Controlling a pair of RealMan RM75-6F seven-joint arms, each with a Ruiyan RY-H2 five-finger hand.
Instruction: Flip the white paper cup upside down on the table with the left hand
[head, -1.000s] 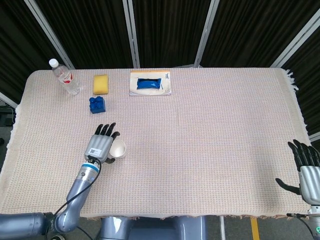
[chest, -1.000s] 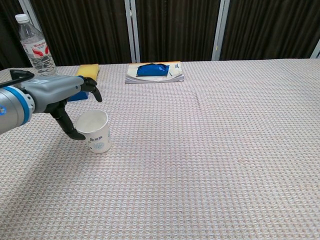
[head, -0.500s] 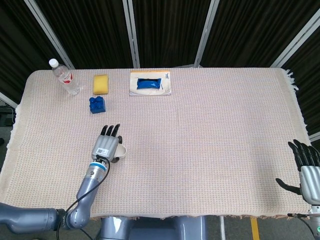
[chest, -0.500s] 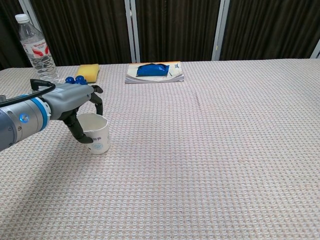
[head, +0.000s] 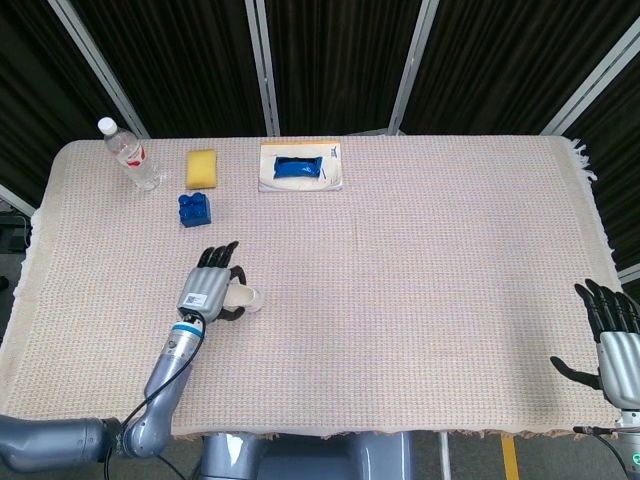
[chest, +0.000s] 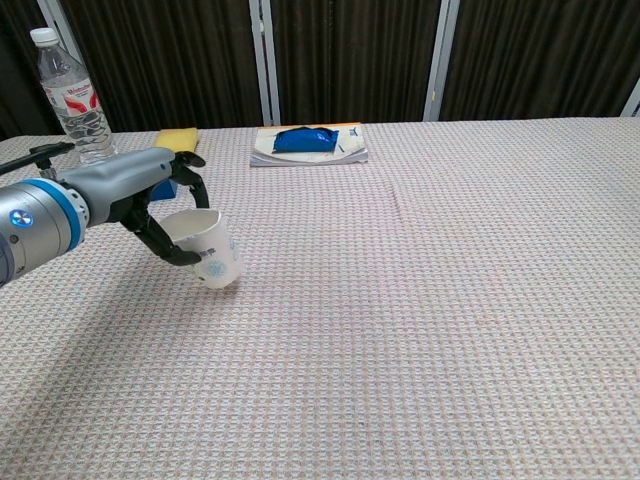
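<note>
The white paper cup (chest: 212, 261) with a small blue print is tilted, its mouth toward my left hand and its base toward the right. My left hand (chest: 150, 195) holds it by the rim, thumb on the near side and fingers on the far side. In the head view that left hand (head: 210, 284) covers only a small part of the cup (head: 246, 298), which peeks out on its right side. My right hand (head: 616, 335) is held above the table's near right corner, fingers spread and empty.
Along the far edge stand a clear water bottle (head: 130, 154), a yellow sponge (head: 201, 167), a blue toy brick (head: 194, 209) and a white sheet carrying a blue packet (head: 299, 169). A woven cloth (head: 420, 280) covers the table.
My left hand has closed on the cup's rim and tipped the cup from upright to a tilt, shifting it slightly right. The right hand has not moved.
</note>
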